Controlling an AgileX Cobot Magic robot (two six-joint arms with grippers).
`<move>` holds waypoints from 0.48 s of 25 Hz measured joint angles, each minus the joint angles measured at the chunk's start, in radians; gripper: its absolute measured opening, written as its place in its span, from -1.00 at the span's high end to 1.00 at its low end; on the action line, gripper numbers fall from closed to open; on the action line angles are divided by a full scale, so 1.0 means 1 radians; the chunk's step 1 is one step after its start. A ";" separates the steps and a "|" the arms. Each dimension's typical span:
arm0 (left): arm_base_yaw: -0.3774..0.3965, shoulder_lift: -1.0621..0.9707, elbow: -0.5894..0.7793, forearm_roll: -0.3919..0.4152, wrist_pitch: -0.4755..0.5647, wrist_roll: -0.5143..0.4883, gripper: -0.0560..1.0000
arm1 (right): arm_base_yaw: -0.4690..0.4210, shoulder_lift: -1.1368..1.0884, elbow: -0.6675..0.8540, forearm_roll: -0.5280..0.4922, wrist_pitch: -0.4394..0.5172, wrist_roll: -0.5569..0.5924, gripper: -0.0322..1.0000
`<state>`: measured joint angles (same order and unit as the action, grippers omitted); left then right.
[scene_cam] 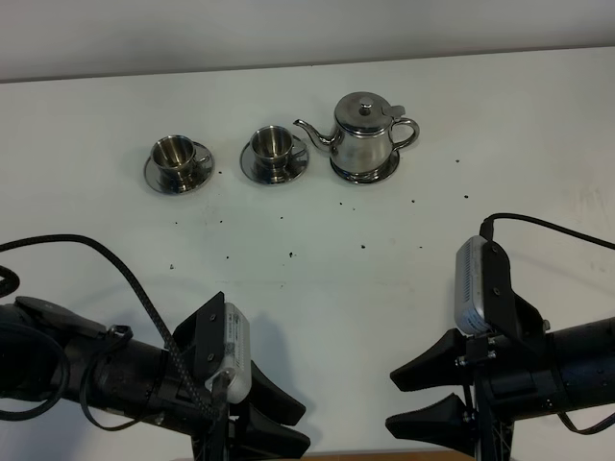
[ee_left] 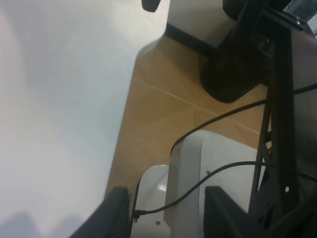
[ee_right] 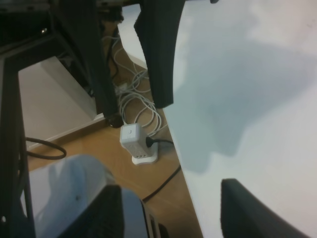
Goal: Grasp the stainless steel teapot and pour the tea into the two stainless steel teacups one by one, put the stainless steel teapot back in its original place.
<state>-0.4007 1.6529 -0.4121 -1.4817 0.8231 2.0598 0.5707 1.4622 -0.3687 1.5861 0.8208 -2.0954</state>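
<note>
White table (scene_cam: 317, 288) — teapot (scene_cam: 365, 139) at the far side; left hand (scene_cam: 293, 423) and right hand (scene_cam: 394, 400) both spread wide, empty.

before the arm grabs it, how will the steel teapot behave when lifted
Probably rigid: the teapot looks like polished steel. That shiny surface may be slippery, so its loop handle seems the safer hold. The knobbed lid could shift when tilted.

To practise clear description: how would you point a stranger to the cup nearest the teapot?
On the white table, three steel pieces stand in a row. The teapot is rightmost, and this cup sits on a saucer by its spout. Unlike the other cup, it is the middle piece.
</note>
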 joint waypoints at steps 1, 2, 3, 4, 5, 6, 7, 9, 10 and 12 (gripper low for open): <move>0.000 0.000 0.000 0.000 0.000 0.000 0.11 | 0.000 0.000 0.000 0.000 0.000 0.000 0.08; 0.000 0.000 0.000 0.000 0.000 0.000 0.11 | 0.000 0.000 0.000 0.000 0.000 0.000 0.08; 0.000 0.000 0.000 0.000 0.000 0.000 0.11 | 0.000 0.000 0.000 0.000 0.000 0.000 0.08; 0.000 0.000 0.000 0.000 0.000 0.000 0.11 | 0.000 0.000 0.000 0.000 0.000 0.000 0.08; 0.000 0.000 0.000 0.000 0.000 0.000 0.11 | 0.000 0.000 0.000 0.000 0.000 0.000 0.08; 0.000 0.000 0.000 0.000 0.000 0.000 0.11 | 0.000 0.000 0.000 0.000 0.000 0.000 0.08; 0.000 0.000 0.000 0.000 0.000 0.000 0.11 | 0.000 0.000 0.000 0.000 0.000 0.000 0.08; 0.000 0.000 0.000 0.000 0.000 0.000 0.11 | 0.000 0.000 0.000 0.000 0.000 0.000 0.08; 0.000 0.000 0.000 0.000 0.001 0.000 0.11 | 0.000 0.000 0.000 0.000 0.000 0.000 0.08; 0.000 0.000 0.000 0.000 0.009 0.000 0.11 | 0.000 0.000 0.000 0.000 0.000 0.000 0.08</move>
<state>-0.4007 1.6529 -0.4121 -1.4817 0.8321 2.0598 0.5707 1.4622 -0.3687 1.5861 0.8208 -2.0954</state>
